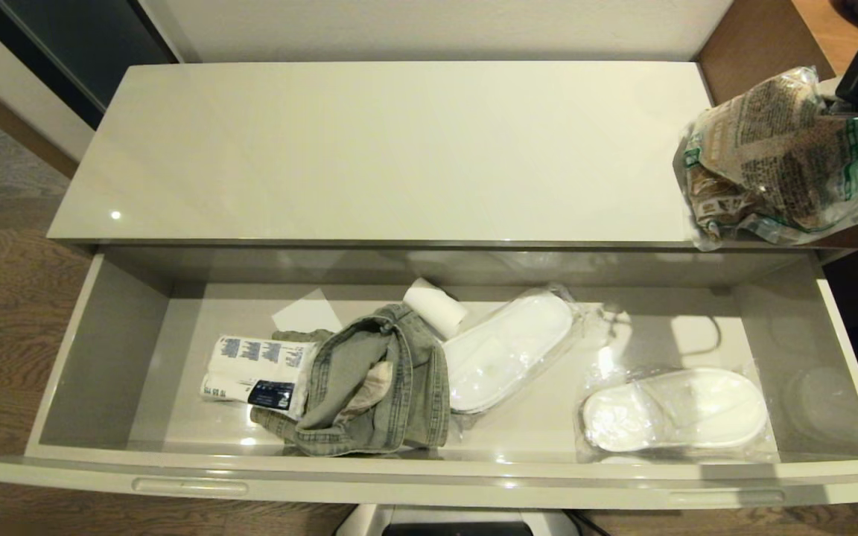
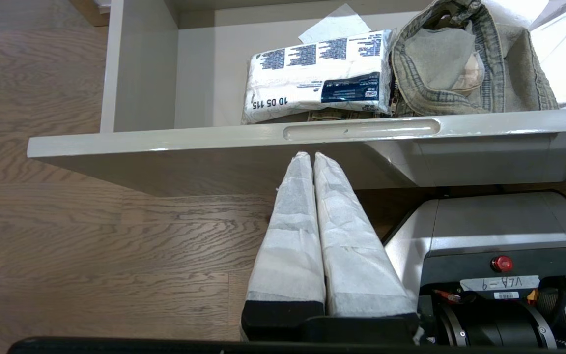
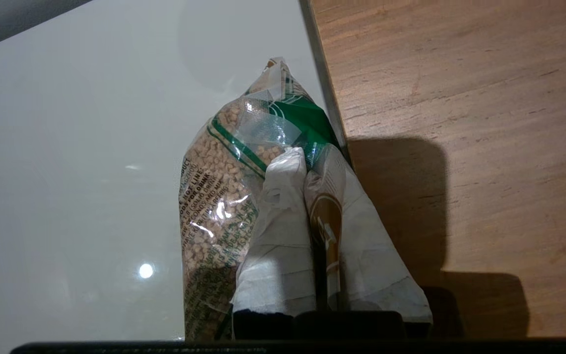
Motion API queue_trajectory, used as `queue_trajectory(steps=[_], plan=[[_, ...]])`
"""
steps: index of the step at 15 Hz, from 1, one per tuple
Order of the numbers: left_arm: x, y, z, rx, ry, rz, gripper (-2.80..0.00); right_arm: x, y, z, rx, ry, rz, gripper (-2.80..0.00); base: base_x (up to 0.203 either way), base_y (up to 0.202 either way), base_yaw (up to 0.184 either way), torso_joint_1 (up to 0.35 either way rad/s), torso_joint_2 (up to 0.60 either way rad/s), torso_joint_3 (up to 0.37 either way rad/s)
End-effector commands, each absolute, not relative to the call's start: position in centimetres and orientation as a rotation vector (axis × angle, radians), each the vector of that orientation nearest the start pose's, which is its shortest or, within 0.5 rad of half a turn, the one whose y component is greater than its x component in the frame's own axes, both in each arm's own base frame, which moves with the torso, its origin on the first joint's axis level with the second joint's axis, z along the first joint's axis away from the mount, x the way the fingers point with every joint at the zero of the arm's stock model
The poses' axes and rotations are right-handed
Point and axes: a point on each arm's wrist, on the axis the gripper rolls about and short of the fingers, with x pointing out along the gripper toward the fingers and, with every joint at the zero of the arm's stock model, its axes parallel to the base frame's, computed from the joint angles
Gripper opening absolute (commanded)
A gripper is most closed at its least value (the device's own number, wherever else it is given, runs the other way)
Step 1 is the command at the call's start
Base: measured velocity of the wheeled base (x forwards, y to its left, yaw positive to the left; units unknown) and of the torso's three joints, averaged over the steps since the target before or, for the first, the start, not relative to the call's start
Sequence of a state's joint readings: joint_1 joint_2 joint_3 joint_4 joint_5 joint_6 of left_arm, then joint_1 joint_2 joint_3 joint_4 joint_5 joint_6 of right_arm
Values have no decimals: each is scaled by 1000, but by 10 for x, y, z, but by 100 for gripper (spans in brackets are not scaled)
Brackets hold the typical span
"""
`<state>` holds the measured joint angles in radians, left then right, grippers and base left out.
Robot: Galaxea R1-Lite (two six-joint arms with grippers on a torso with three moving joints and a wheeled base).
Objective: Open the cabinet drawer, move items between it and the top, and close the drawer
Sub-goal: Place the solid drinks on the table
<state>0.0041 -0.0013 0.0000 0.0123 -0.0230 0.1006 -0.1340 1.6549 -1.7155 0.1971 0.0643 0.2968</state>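
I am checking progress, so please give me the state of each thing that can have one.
Drawer: pulled open.
White pack: lying in the drawer.
Crinkly bag: held at the cabinet top's right end.
Right pincer: shut on the crinkly bag.
Left pincer: shut, empty, below the drawer front.

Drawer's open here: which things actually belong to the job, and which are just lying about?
Job: crinkly bag pinched in the right hand over the cabinet top; white pack in the drawer.
Lying about: denim garment; wrapped slippers; left hand, shut, below the drawer front.
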Motion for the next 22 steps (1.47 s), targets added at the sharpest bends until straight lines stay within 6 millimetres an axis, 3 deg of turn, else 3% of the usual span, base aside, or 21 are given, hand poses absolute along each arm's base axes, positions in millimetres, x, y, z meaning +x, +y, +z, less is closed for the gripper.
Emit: queue_trajectory(steps=[1,6,10,13,18,22], plan=[[-23,-1,74,101,11,-19,-280,295,-39,373,311,114,-89,-280,0,0,0,0,0,0],[-23,-1,74,101,11,-19,-280,286,-57,393,271,33,-139,-280,0,0,0,0,0,0],[-23,-1,74,101,11,-19,-280,307,-60,368,187,121,-85,-280,0,0,0,0,0,0],[-23,-1,74,101,11,-19,-280,314,-63,365,175,61,-74,-280,0,0,0,0,0,0],[-23,-1,74,101,11,-19,-280,299,-64,378,171,15,-75,-280,0,0,0,0,0,0],[-23,-1,74,101,11,-19,-280,311,-67,366,184,43,-86,-280,0,0,0,0,0,0]])
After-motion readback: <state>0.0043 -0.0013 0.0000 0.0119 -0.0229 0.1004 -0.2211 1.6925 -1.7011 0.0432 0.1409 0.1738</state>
